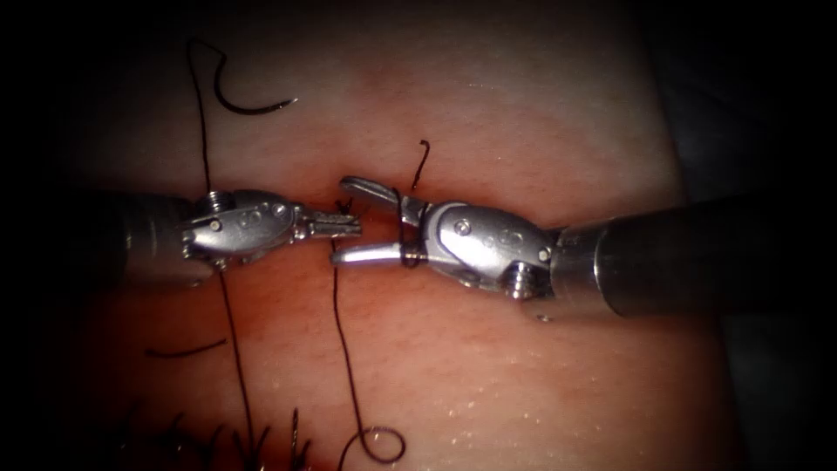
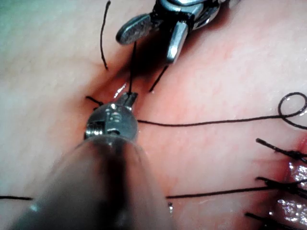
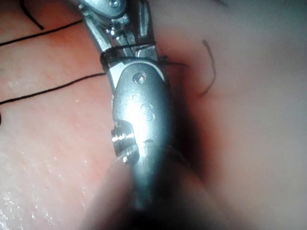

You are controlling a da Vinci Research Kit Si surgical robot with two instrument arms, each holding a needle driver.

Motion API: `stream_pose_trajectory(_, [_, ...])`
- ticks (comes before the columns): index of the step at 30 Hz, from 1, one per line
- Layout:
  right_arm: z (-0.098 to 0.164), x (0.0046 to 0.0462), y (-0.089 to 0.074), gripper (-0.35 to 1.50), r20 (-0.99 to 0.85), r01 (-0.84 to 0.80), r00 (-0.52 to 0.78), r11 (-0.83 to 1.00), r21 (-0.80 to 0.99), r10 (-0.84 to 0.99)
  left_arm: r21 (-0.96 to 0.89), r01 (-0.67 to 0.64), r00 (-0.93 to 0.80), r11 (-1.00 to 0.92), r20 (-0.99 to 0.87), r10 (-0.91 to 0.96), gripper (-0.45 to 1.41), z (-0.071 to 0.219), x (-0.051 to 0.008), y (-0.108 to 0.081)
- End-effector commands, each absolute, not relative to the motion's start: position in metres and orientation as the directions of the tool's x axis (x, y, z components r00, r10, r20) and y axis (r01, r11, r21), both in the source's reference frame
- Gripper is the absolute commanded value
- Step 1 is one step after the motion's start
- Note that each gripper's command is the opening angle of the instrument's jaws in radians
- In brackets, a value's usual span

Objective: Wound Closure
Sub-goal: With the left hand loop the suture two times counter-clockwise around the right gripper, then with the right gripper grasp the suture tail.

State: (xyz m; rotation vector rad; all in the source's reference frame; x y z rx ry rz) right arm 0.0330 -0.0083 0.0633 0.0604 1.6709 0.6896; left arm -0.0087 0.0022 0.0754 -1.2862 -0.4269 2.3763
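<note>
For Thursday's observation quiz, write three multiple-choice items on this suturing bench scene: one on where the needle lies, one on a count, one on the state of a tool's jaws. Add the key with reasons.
1. Where is the needle?
A. Lying free on the tissue
B. In the right tool
C. Buried in the cut

2. How many tools show in the endoscope view?
A. One
B. Two
C. Three

3. The right tool has its jaws:
A. Shut on the needle
B. Shut on tissue
C. Open, thread looped round them

Key: A, the needle lies apart from both tools; B, the left tool faces the right tool; C, its jaws stand spread.
</note>
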Motion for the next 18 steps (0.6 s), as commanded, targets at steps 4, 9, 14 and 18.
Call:
stream_pose_trajectory(4, [0.0635, 0.0335, -0.0086, 0.79, -0.891, -0.402, -0.208, 0.795, 0.454, 0.404, -0.449, -0.192, -0.508, -0.873, -0.715, 0.479, -0.45, 0.0755, -0.0094, 0.0])
stream_pose_trajectory(9, [0.0639, 0.0328, -0.0089, 0.83, -0.902, -0.515, -0.157, 0.745, 0.423, 0.403, -0.438, -0.178, -0.526, -0.881, -0.715, 0.461, -0.45, 0.0732, -0.0097, -0.0032])
stream_pose_trajectory(14, [0.0646, 0.0317, -0.0093, 0.51, -0.855, -0.585, -0.125, 0.659, 0.473, 0.503, -0.436, -0.177, -0.529, -0.882, -0.714, 0.459, -0.45, 0.0707, -0.0105, -0.0046])
stream_pose_trajectory(18, [0.0649, 0.0306, -0.0097, 0.41, -0.806, -0.634, -0.168, 0.564, 0.53, 0.568, -0.436, -0.182, -0.528, -0.881, -0.712, 0.462, -0.45, 0.0696, -0.0113, -0.0049])
